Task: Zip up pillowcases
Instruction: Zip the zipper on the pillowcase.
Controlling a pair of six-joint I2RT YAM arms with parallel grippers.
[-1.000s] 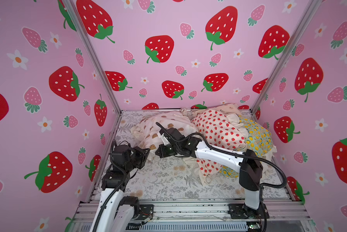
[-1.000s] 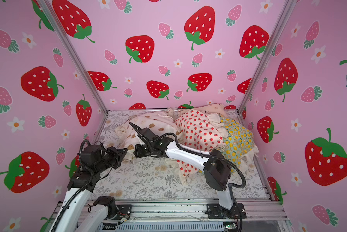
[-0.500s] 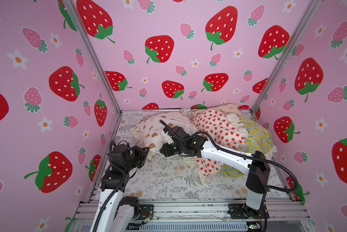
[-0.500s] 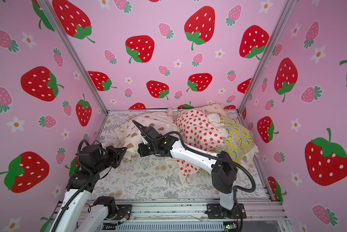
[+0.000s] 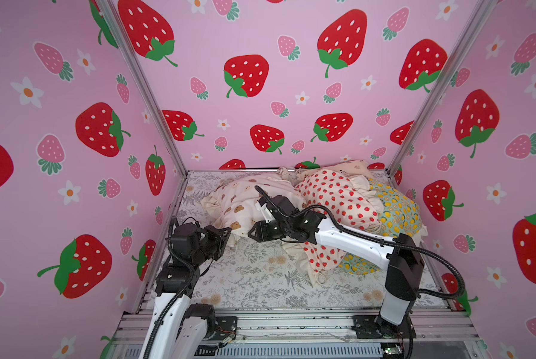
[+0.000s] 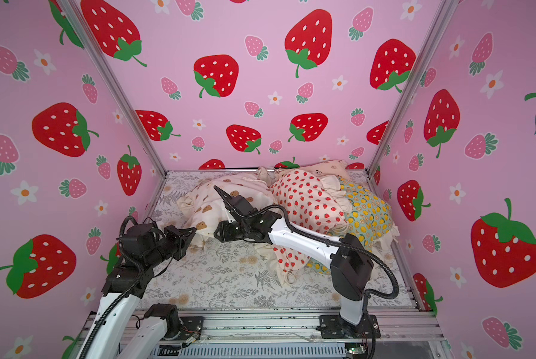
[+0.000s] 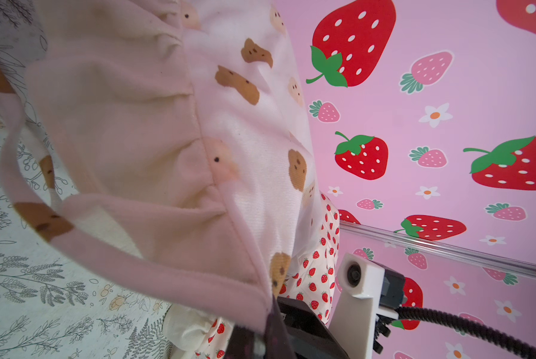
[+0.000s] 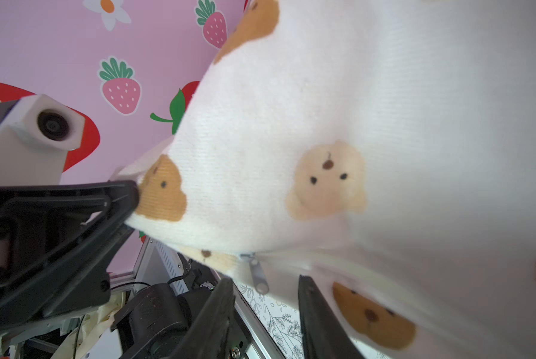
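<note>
Four pillowcases, one being worked. Nearest, over the fern-print sheet (image 5: 260, 279): left gripper (image 5: 227, 230) pressed together, pinching the near corner of the cookie pillowcase (image 5: 238, 199). Right gripper (image 5: 250, 233) just beside it, jaws apart, zipper pull (image 8: 256, 275) hanging free between them, not gripped. Slider sits near the pinched corner, so this zip looks run closed, but the seam is blurred. Behind: strawberry pillowcase (image 5: 338, 199), lemon pillowcase (image 5: 397, 211), bear pillowcase (image 5: 353, 164) at the back wall. Their zips are hidden, so can't tell if done.
</note>
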